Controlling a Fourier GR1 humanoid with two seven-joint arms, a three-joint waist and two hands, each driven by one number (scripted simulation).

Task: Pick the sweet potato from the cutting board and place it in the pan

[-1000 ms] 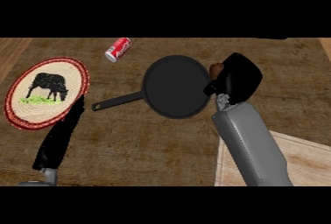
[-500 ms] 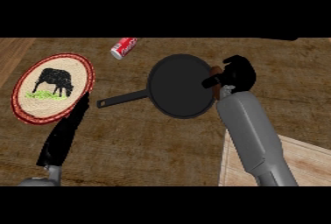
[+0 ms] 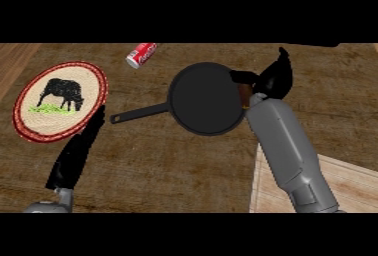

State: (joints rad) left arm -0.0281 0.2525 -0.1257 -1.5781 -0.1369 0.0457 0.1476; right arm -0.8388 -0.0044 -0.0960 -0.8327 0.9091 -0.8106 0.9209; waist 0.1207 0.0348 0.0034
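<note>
At the pan's (image 3: 207, 97) right rim, only a narrow reddish-brown sliver of the sweet potato (image 3: 243, 96) shows, the rest being hidden by the right hand (image 3: 269, 80). That hand's black fingers are spread open beside it, with one fingertip reaching over the pan's edge. The pan is dark and round, its handle pointing down-left. Lower right of the pan, a corner of the pale wooden cutting board (image 3: 354, 185) lies partly under the grey forearm. Well left of the pan sits a red-rimmed plate (image 3: 59, 100) with a black cow picture. Below that plate, lower left of the pan, the left hand (image 3: 74, 155) rests with straight fingers. Up-left of the pan lies a red can (image 3: 140, 54).
</note>
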